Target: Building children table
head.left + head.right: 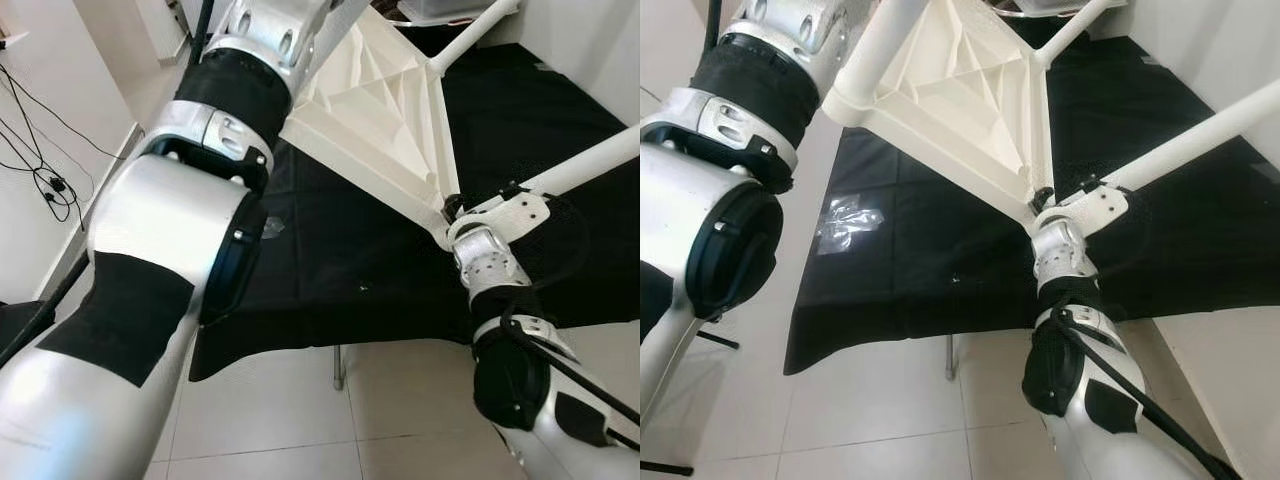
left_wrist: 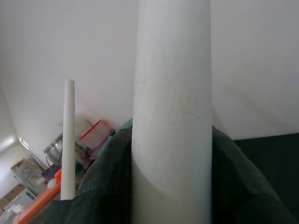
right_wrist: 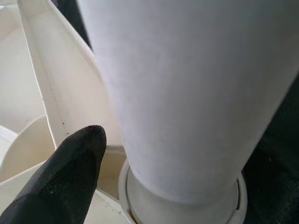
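Left eye view runs from the robot's left arm at nine o'clock to its right arm at four o'clock, with the upturned white tabletop held tilted above the black-draped surface between them. The left hand is wrapped around a white leg, its dark fingers pressed against both sides, probably to steady the whole piece while the other end is worked. A clear plastic bag lies on the cloth toward nine o'clock. At the near corner, the right hand sits at the socket where another leg enters the tabletop; one black finger rests just beside the leg's base, and I cannot tell whether it is gripping. That placement suits seating the leg.
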Controlling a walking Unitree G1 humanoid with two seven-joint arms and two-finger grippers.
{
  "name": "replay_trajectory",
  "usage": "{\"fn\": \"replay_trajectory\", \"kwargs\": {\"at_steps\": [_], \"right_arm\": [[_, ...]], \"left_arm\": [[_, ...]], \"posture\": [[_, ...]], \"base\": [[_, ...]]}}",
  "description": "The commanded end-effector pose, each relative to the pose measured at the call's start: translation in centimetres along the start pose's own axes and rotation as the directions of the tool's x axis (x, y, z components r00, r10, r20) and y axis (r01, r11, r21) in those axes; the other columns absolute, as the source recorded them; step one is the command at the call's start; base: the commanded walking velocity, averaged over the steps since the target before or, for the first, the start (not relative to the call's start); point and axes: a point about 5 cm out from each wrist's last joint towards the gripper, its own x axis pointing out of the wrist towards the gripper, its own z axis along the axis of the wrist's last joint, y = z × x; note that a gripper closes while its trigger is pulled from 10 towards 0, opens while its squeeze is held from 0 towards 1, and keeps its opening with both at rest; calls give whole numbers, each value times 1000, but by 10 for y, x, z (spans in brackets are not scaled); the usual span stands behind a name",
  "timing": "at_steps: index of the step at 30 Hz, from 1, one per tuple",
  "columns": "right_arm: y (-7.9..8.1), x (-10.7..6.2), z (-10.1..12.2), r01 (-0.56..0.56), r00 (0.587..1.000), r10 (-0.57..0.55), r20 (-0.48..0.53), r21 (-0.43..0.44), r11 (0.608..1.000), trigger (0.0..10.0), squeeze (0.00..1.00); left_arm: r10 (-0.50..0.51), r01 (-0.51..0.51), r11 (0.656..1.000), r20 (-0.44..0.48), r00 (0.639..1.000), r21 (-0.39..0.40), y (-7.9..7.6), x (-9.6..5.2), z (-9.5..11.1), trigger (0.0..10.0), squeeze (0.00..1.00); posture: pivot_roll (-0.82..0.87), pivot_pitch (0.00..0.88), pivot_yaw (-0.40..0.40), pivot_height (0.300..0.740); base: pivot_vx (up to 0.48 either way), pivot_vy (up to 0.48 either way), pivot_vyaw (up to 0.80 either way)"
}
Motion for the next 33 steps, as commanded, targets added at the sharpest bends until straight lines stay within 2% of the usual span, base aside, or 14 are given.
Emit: {"fn": "replay_trajectory", "kwargs": {"at_steps": [1, 5, 6, 7, 9, 10, 11, 12, 18, 20, 25, 28, 29, 33], "right_arm": [[29, -12, -62, -127, 967, 107, -230, -72, 989, 10000, 1000], [51, -14, -46, -238, 962, 219, -163, -105, 966, 10000, 1000], [56, -15, -43, -253, 959, 236, -156, -102, 962, 10000, 1000], [59, -16, -40, -266, 957, 249, -148, -107, 958, 10000, 1000], [62, -16, -37, -280, 955, 264, -137, -120, 952, 10000, 1000], [66, -17, -35, -300, 951, 284, -126, -134, 945, 10000, 910], [68, -17, -33, -312, 948, 296, -118, -144, 939, 10000, 910], [73, -19, -30, -337, 940, 323, -104, -159, 928, 10000, 0], [88, -24, -17, -400, 916, 395, -68, -220, 890, 10000, 0], [93, -26, -12, -415, 908, 416, -53, -256, 873, 10000, 0], [93, -26, -7, -408, 911, 408, -59, -270, 872, 10000, 0], [84, -22, -9, -349, 937, 339, -82, -256, 902, 10000, 0], [78, -20, -10, -319, 948, 306, -93, -253, 913, 10000, 0], [68, -17, -16, -271, 960, 249, -124, -214, 938, 10000, 0]], "left_arm": [[-102, 105, 994, 118, 988, -20, -24, 6, 8, 10000, 0], [-61, 65, 997, 114, 992, -34, -15, -5, -5, 10000, 0], [-54, 59, 998, 111, 992, -37, -13, -8, -8, 10000, 106], [-49, 54, 998, 108, 993, -42, -11, -9, -10, 10000, 957], [-45, 51, 997, 109, 993, -58, -9, -11, -12, 10000, 1000], [-43, 50, 997, 109, 993, -63, -8, -12, -13, 10000, 1000], [-43, 50, 997, 109, 993, -66, -7, -12, -13, 10000, 1000], [-31, 39, 997, 112, 993, -69, -4, -14, -12, 10000, 1000], [37, -24, 995, 125, 991, -100, 9, -23, -14, 10000, 1000], [74, -61, 992, 115, 991, -112, 14, -33, -21, 10000, 1000], [133, -124, 986, 75, 988, -114, 22, -47, -36, 10000, 1000], [170, -164, 981, 49, 984, -99, 27, -56, -43, 10000, 1000], [179, -175, 981, 41, 983, -86, 29, -59, -44, 10000, 0], [184, -181, 981, 47, 982, -65, 32, -61, -41, 10000, 0]], "posture": [[81, 98, 108, 740], [75, 103, 95, 740], [76, 102, 94, 740], [78, 102, 93, 740], [79, 101, 93, 740], [79, 100, 91, 740], [79, 100, 91, 740], [77, 99, 89, 740], [69, 101, 78, 740], [67, 105, 69, 740], [68, 105, 56, 740], [72, 101, 48, 740], [75, 98, 46, 740], [78, 96, 45, 740]], "base": [[0, 0, 0], [0, 0, 0], [0, 0, 0], [0, 0, 0], [0, 0, 0], [0, 0, 0], [0, 0, 0], [0, 0, 0], [0, 0, 0], [0, 0, 0], [0, 0, 0], [0, 0, 0], [0, 0, 0], [0, 0, 0]]}}
